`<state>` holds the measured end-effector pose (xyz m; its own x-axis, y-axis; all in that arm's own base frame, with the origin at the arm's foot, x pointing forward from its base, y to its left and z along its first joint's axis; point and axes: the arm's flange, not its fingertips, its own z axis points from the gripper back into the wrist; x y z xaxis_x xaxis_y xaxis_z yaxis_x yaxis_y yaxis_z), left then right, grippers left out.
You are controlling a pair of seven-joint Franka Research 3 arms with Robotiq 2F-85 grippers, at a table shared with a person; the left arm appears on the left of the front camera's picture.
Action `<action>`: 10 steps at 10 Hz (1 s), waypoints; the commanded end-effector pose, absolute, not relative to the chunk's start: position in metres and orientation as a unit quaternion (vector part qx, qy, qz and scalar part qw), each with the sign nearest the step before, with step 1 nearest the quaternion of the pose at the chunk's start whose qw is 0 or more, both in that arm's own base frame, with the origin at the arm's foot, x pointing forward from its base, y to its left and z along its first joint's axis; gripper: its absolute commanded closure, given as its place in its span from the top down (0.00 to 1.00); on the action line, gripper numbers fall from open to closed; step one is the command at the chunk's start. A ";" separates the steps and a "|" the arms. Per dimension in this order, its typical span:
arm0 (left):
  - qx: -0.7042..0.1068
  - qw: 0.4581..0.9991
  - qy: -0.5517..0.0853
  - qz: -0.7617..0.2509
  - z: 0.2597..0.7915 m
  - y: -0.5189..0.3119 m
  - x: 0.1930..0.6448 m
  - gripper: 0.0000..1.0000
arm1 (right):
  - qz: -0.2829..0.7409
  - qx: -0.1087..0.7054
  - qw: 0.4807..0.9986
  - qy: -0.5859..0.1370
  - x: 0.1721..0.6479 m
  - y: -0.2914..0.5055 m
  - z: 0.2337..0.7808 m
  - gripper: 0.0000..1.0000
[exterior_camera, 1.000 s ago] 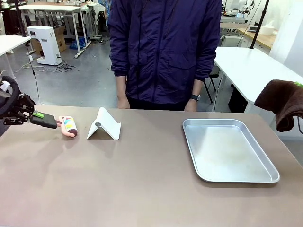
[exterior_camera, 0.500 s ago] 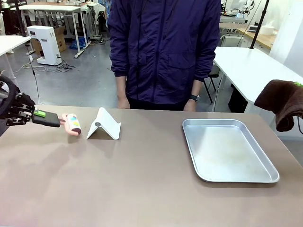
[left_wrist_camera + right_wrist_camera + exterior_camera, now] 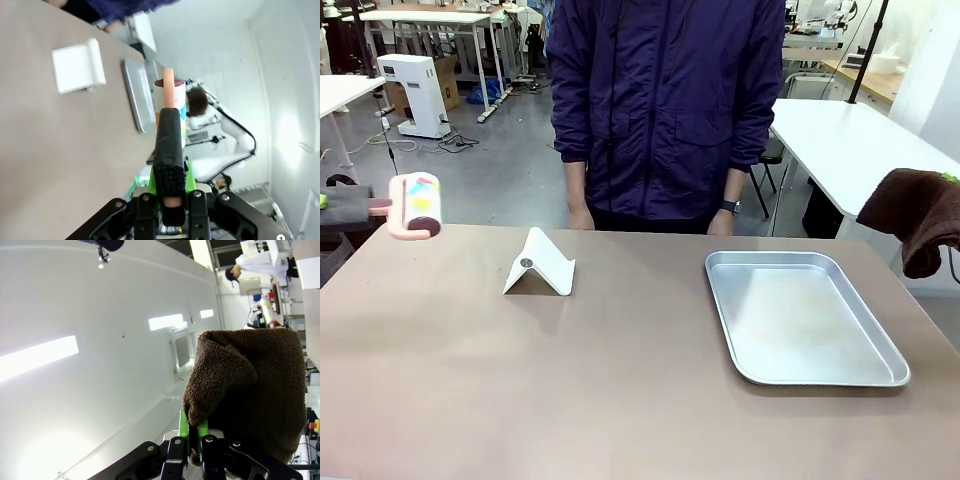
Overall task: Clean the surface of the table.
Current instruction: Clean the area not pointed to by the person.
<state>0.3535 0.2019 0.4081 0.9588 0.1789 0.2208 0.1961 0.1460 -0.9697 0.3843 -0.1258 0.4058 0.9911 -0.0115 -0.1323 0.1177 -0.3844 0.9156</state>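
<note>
Left hand (image 3: 170,187) seemingly above table's (image 3: 620,400) left end

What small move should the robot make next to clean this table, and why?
Probably lower the right gripper until its brown cloth meets the table near the tray. The cloth hangs above the right edge, and the left gripper holds the lint roller in the air, so no cleaning tool touches the top.

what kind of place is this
Likely a robotics lab or workshop: white work tables on a bare grey floor, with loose cables beside a white machine.
</note>
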 end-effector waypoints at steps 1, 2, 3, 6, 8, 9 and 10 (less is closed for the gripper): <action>-0.661 0.741 -0.113 -0.043 0.392 0.215 0.316 0.22 | -0.057 0.833 0.550 0.026 0.387 -0.126 0.410 0.00; -0.660 0.742 -0.103 -0.048 0.386 0.223 0.298 0.22 | -0.057 0.833 0.550 0.026 0.387 -0.126 0.410 0.00; -0.658 0.745 -0.098 -0.046 0.379 0.229 0.284 0.22 | -0.057 0.833 0.550 0.026 0.387 -0.126 0.410 0.00; -0.671 0.735 -0.094 -0.042 0.366 0.250 0.275 0.22 | -0.057 0.833 0.550 0.026 0.387 -0.126 0.410 0.00; -0.654 0.751 -0.081 -0.038 0.370 0.237 0.272 0.22 | -0.057 0.833 0.550 0.026 0.387 -0.126 0.410 0.00; -0.654 0.751 -0.081 -0.038 0.370 0.237 0.272 0.22 | -0.057 0.833 0.550 0.026 0.387 -0.126 0.410 0.00; -0.654 0.751 -0.081 -0.038 0.370 0.237 0.272 0.22 | -0.057 0.833 0.550 0.026 0.387 -0.126 0.410 0.00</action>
